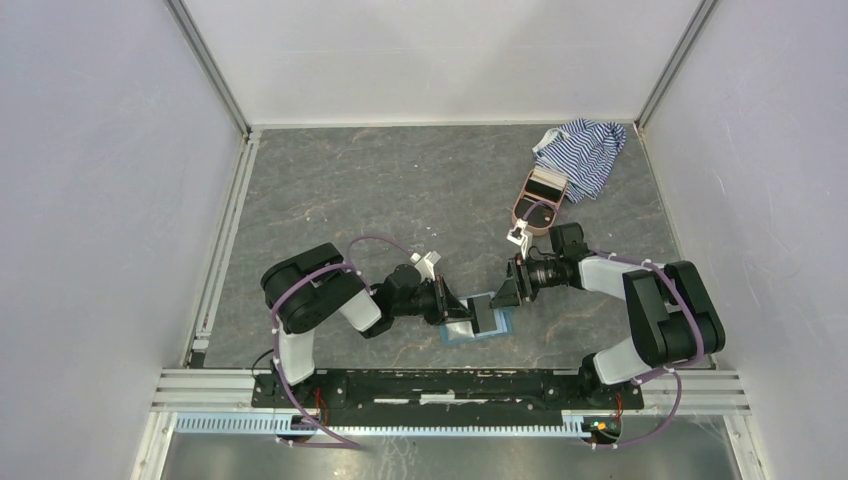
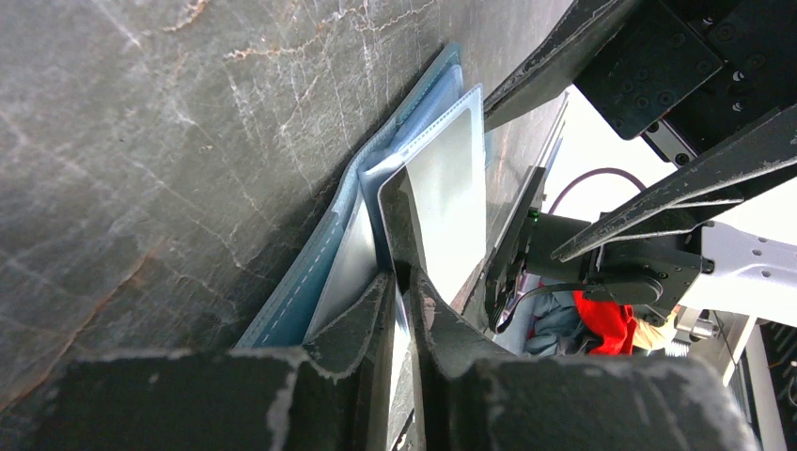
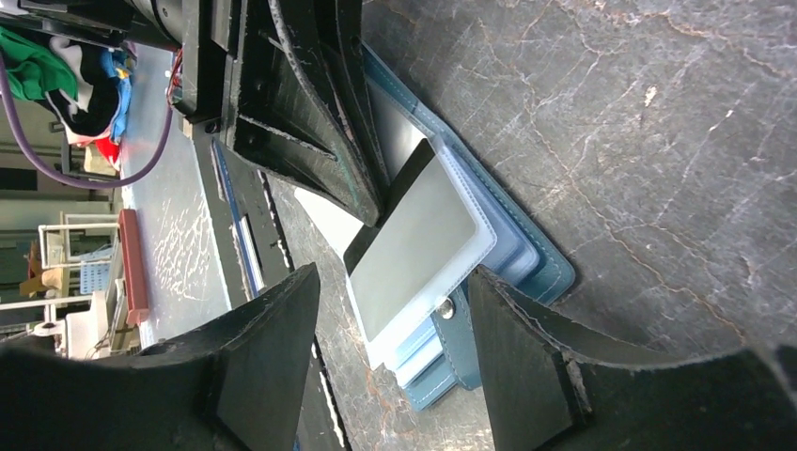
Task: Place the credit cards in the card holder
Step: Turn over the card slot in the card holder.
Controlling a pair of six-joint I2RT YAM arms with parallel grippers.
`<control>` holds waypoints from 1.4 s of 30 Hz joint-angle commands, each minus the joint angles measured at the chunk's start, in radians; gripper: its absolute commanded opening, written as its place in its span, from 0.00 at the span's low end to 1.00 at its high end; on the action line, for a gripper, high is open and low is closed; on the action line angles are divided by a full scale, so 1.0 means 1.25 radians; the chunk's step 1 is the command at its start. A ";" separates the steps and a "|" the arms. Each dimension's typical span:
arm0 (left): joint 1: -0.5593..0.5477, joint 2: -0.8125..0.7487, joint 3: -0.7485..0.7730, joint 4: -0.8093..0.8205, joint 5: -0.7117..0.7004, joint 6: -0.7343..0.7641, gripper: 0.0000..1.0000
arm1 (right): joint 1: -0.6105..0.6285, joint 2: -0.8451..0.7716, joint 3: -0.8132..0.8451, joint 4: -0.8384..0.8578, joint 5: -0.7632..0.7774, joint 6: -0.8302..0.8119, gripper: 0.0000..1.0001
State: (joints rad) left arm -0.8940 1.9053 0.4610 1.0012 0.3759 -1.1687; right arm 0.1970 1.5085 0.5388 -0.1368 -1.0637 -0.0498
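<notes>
The insertion step was in hand. The small teal-blue folding card holder [image 1: 500, 326] lay opened flat on the dark grey marbled desk [image 1: 380, 190], near its front edge and between the two arms, with its paler blue inner leaves fanned upward. The left pincer [image 2: 406, 272] was clenched on one end of a thin, flat, grey-silver plastic credit card [image 2: 449, 183], gripping it by the edge with the fingers pressed close together. Seen from the right wrist, most of that card [image 3: 414, 246] appeared to sit inside a clear plastic sleeve [image 3: 484, 246] of the holder [image 3: 538, 261], while the gripped end and a dark corner stood out of the sleeve's mouth beside the left arm's fingers.

The right pincer [image 3: 393, 277] was released, its two fingers spread wide on either side of the holder's tab end. Whether either finger touched the leather could not be told.

By my reading the card was partly seated but not home. The next move would call for the left pincer to push the card further along the sleeve's line, keeping it flat so that it does not buckle or lift the leaf. It would then have to let go without dragging the card back out. The right pincer looked placed to steady the holder against that push.

Well apart at the far right of the desk lay a pink oval case [image 1: 540, 200], with a blue-and-white striped cloth [image 1: 588, 152] just beyond it
</notes>
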 commanded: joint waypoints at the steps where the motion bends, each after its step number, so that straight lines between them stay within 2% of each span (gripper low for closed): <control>1: -0.001 0.027 0.005 -0.046 -0.010 0.011 0.18 | 0.016 0.000 -0.005 0.016 -0.046 -0.004 0.66; 17: -0.001 0.001 0.039 -0.062 0.013 0.016 0.18 | 0.051 0.027 0.001 0.020 -0.060 -0.001 0.59; 24: -0.001 -0.012 0.034 -0.073 0.013 0.021 0.25 | 0.050 0.026 0.002 0.025 -0.054 0.005 0.50; 33: -0.001 -0.033 0.030 -0.031 0.025 -0.004 0.27 | 0.051 0.048 0.002 0.028 -0.037 0.013 0.50; 42: -0.001 -0.071 0.028 -0.048 0.026 -0.006 0.30 | 0.051 0.048 0.004 0.029 -0.035 0.014 0.48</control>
State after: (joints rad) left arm -0.8940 1.8584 0.4973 0.9291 0.4026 -1.1687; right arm 0.2554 1.5665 0.5377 -0.1246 -1.0981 -0.0376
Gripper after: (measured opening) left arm 0.289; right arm 0.492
